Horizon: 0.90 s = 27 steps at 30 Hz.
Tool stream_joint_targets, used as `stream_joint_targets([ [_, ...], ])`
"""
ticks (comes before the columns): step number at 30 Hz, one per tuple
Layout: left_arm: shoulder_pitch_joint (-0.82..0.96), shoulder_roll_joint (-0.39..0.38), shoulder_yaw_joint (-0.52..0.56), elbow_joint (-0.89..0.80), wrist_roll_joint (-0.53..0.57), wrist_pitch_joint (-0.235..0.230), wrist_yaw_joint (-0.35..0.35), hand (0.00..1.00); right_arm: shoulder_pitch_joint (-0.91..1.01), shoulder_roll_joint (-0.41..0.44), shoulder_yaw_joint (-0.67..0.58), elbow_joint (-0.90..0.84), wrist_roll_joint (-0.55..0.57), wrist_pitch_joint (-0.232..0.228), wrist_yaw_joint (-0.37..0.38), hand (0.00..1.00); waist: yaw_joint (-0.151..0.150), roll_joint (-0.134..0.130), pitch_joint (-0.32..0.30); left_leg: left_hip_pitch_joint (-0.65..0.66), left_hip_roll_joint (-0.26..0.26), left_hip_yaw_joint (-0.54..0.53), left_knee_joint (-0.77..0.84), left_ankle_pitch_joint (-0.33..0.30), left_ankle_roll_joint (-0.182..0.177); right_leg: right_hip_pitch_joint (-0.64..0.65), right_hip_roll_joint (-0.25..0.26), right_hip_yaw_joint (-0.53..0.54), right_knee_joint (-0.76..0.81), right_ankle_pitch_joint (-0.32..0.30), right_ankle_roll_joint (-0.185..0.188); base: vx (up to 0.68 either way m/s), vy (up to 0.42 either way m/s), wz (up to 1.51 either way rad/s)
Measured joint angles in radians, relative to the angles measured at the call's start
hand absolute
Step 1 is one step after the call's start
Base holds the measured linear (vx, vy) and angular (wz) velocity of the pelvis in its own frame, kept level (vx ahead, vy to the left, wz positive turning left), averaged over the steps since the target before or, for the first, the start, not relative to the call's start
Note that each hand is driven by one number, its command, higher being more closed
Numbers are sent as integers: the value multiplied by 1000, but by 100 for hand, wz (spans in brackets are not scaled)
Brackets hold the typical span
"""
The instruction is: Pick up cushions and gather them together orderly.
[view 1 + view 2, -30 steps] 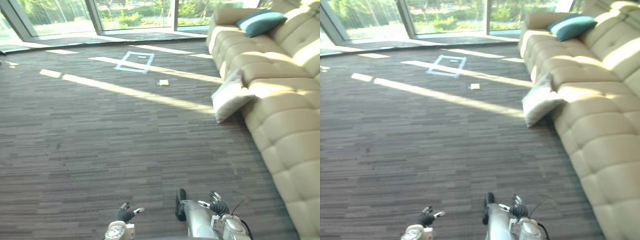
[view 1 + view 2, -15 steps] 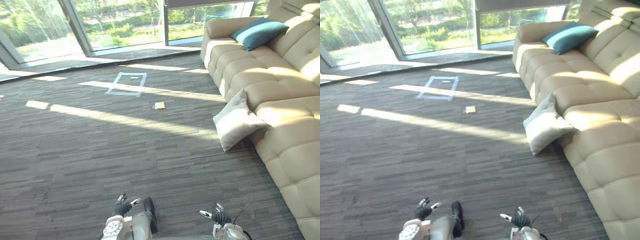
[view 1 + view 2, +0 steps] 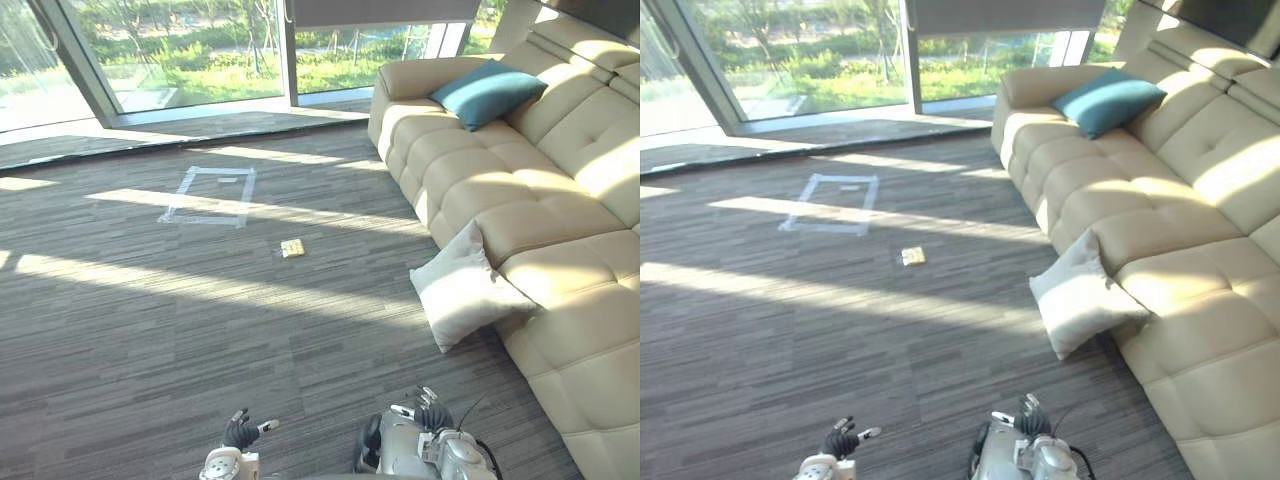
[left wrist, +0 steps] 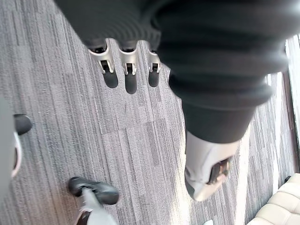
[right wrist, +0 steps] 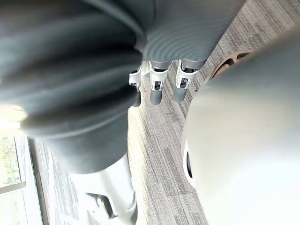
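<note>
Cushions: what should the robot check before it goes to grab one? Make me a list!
1. Spot the white cushion: ok, on the carpet, leaning against the sofa.
2. Spot the teal cushion: ok, on the sofa's far end.
3. Is the left hand free: ok, fingers relaxed, holding nothing.
4. Is the right hand free: ok, fingers straight, holding nothing.
5. Is the white cushion within reach: not ok, it lies well ahead of both hands.
6. Is the path clear: ok, the small tan object sits off to the cushion's left.
</note>
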Motion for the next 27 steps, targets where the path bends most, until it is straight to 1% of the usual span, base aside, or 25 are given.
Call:
stream_joint_targets([
  [1,-10,-31,2,7,0,2,1,0,-26,-28,-1,0,-8,0,-2,0,6,58,-2,-13,43,3,48,-3,-11,-15,23,-2,58,-40,-1,622,-166,-21],
  [2,-19,-41,1,5,6,1,-2,0,-23,-34,-3,2,-8,-1,-1,0,-7,65,-1,-34,53,-16,100,4,-21,-10,29,-1,65,-83,13,513,-207,-31],
  [3,-24,-59,2,0,11,-3,-2,0,-22,-34,-28,2,-6,1,3,0,-9,78,1,-65,80,-25,200,24,-42,0,39,-4,84,-123,16,500,-267,-5],
  [4,-28,-73,2,5,18,0,-2,0,-21,-33,-41,2,-4,3,2,0,-11,84,4,-102,112,-47,320,48,-64,25,53,-4,84,-158,30,543,-281,-20],
  [5,-36,-72,4,4,27,0,-4,0,-15,-29,-42,0,-4,8,1,0,-14,85,7,-158,156,-87,498,132,-87,80,79,1,68,-190,39,419,-190,-16],
  [6,-39,-76,4,-1,27,-1,-6,0,-13,-24,-37,0,-4,12,1,0,-14,84,10,-196,182,-109,619,198,-116,122,102,15,41,-201,49,376,-150,-22],
  [7,-39,-84,9,-5,28,-2,-7,0,-6,-19,-32,-1,-4,16,1,0,-10,76,14,-257,223,-107,786,200,-133,182,126,29,2,-211,48,374,-128,-36],
  [8,-36,-93,32,-23,28,-3,-7,0,4,-10,-33,-5,0,16,-3,0,-10,71,17,-319,259,-72,906,169,-119,242,148,50,-41,-220,51,358,-125,-42],
  [9,-36,-95,41,-30,28,-3,-6,0,7,-3,-35,-5,2,17,-5,0,-8,63,21,-353,270,-51,936,145,-103,273,156,64,-65,-222,53,319,-114,-59],
  [10,-35,-95,55,-47,27,-3,-6,0,10,5,-35,-10,4,25,-6,0,-4,53,26,-399,274,-11,935,106,-74,315,165,102,-98,-223,55,289,-86,-79],
  [11,-35,-96,68,-60,26,-4,-6,0,13,6,-36,-6,5,29,-6,0,5,46,28,-438,257,9,865,69,-49,344,165,141,-125,-223,60,263,-74,-92],
  [12,-35,-98,74,-64,26,-6,-6,0,15,6,-36,-5,5,30,-8,0,8,44,26,-458,242,7,802,55,-39,359,166,164,-138,-223,63,269,-49,-109],
  [13,-33,-105,82,-74,25,-8,-4,0,18,5,-37,-4,6,32,-11,0,15,46,26,-489,214,-10,679,40,-23,389,168,206,-157,-224,68,273,-16,-106],
  [14,-31,-108,84,-80,25,-10,-3,0,20,6,-38,-4,5,33,-14,0,20,45,26,-502,183,-42,571,38,-21,403,168,235,-164,-225,75,350,22,-130],
  [15,-31,-111,89,-87,25,-11,-2,0,24,8,-38,-4,5,33,-15,0,28,45,26,-511,152,-102,441,40,-22,416,171,283,-167,-228,80,295,59,-117],
  [17,-31,-117,107,-97,25,-11,-2,0,27,11,-38,-7,5,33,-19,0,37,45,26,-538,114,-197,320,44,-24,445,177,355,-180,-241,101,261,99,-118],
  [19,-31,-123,117,-103,23,-15,-1,0,48,16,-38,-33,5,32,-25,0,47,45,24,-555,91,-245,245,67,-14,470,180,434,-185,-258,130,426,220,-124],
  [20,-31,-124,119,-108,19,-18,-1,0,57,17,-38,-37,5,32,-26,0,48,45,18,-549,89,-238,207,100,11,480,183,476,-185,-272,151,492,313,-133],
  [21,-25,-130,122,-103,17,-16,-1,0,69,16,-37,-54,4,32,-26,0,51,55,-2,-543,93,-230,172,150,49,479,193,517,-170,-293,180,436,303,-125],
  [22,-21,-137,123,-99,17,-15,-1,0,80,14,-37,-71,3,32,-26,0,54,71,-15,-534,101,-222,158,216,52,477,200,538,-146,-313,198,487,338,-120],
  [23,-26,-125,127,-94,17,-15,-1,0,89,38,-37,-70,3,34,-26,0,55,24,-23,-500,80,-174,158,202,41,462,165,567,-86,-351,225,463,315,-99],
  [24,-24,-116,123,-86,17,-12,-2,0,99,48,-37,-69,4,32,-25,0,55,3,-35,-471,68,-148,134,186,52,438,150,571,-31,-363,248,422,292,-107],
  [25,-24,-107,122,-74,17,-10,-2,0,101,69,-37,-68,1,32,-24,0,60,-14,-42,-430,56,-98,100,173,60,396,126,560,61,-375,272,320,258,-112],
  [26,-25,-101,122,-63,17,-9,-2,0,100,71,-36,-64,0,32,-21,0,59,-24,-46,-375,46,-50,64,167,69,351,100,514,172,-377,299,269,256,-110],
  [27,-26,-99,121,-54,17,-8,-2,0,94,68,-36,-57,0,32,-20,0,59,-26,-46,-336,42,-19,39,164,74,327,71,450,237,-383,312,281,298,-102],
])
